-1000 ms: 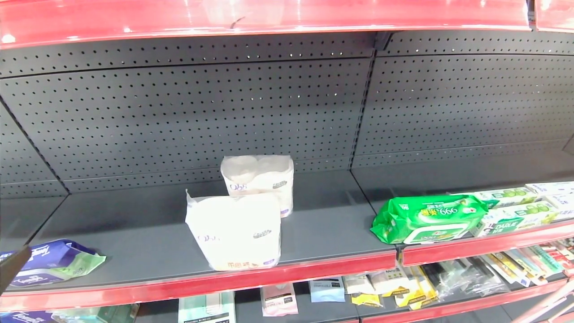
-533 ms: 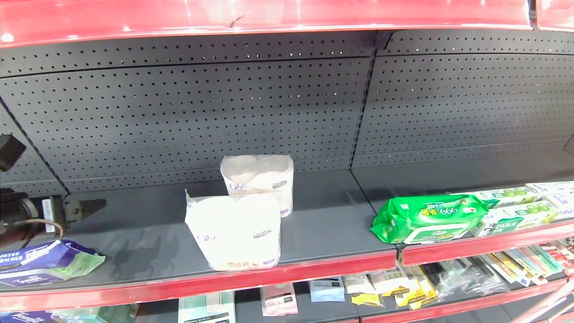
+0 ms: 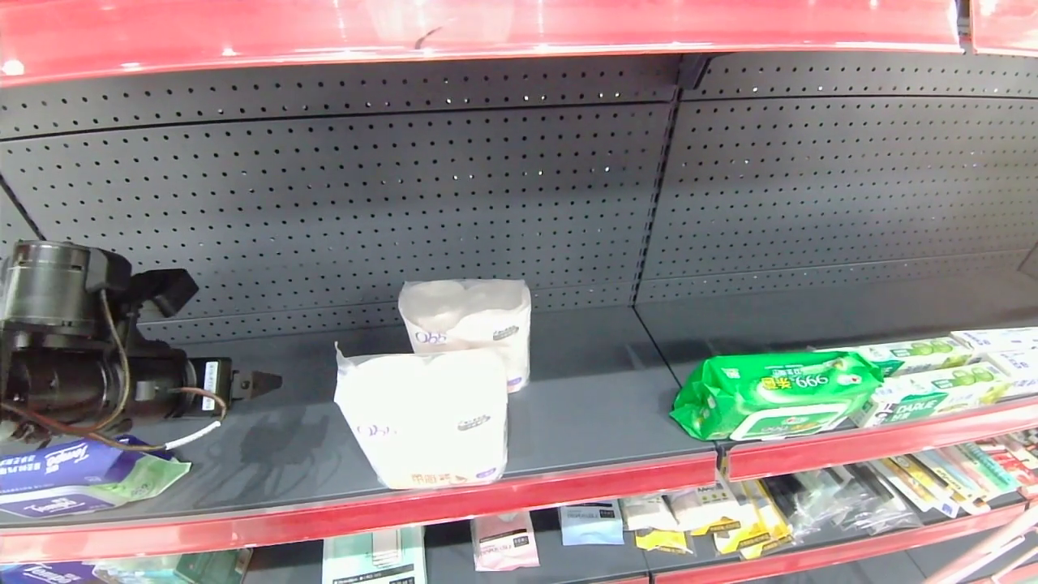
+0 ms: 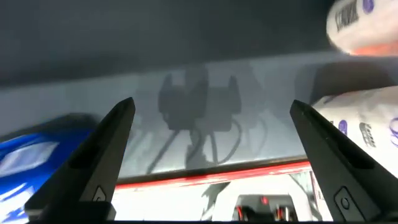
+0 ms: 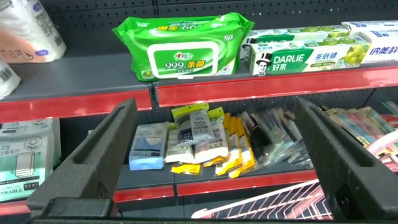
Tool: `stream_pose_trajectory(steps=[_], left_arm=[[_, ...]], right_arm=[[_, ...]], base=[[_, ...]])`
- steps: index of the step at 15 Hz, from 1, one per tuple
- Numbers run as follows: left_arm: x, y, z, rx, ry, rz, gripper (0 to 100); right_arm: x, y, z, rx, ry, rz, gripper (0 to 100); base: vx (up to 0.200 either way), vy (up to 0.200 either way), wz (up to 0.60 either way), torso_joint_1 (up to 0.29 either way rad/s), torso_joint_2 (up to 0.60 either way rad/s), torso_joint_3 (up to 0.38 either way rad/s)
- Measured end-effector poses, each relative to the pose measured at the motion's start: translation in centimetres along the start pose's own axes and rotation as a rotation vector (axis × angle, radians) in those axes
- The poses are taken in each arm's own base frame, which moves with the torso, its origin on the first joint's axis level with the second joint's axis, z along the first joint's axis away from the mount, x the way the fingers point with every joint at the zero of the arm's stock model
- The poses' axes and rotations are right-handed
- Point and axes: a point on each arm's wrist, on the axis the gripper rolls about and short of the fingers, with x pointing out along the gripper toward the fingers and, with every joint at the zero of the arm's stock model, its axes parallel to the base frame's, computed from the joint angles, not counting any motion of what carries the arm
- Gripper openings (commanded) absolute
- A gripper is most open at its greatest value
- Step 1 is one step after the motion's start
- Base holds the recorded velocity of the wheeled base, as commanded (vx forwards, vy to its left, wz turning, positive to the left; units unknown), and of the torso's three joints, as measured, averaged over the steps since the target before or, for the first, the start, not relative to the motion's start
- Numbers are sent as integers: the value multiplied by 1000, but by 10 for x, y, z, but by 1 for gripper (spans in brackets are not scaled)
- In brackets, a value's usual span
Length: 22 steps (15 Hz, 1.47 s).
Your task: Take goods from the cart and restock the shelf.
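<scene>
A green wet-wipes pack (image 3: 774, 393) is seen lying flat, with toothpaste boxes (image 3: 932, 381) stacked just beside it at 3 o'clock. Small sachets (image 3: 689, 513) are laid out below, at its 6 o'clock.

Grey shelf (image 3: 268, 430), red trim

The shelf is coloured dark grey, edged in red along the front; its back panel (image 3: 405, 203) is dotted with rows of holes. Purple print is carried on the front white pack (image 3: 426, 426) and rear white pack (image 3: 466, 320). Along the front edge, a wipes pack (image 3: 770, 393) to the right is coloured bright green with a white lid, a tissue pack (image 3: 73, 478) to the left blue and pale green.
</scene>
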Motion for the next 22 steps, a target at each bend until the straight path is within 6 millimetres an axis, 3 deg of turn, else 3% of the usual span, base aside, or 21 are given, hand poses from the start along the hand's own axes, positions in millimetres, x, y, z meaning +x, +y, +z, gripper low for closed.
stream_pose_trajectory(steps=[9,22], left_arm=[[47,-30,-15,72,161,-84,100],[79,-46,-28,102,243,-111,100]], right_arm=[[0,0,0,0,0,0,100],[0,0,0,0,0,0,100]], base=[[0,0,0,0,0,0],[0,0,0,0,0,0]])
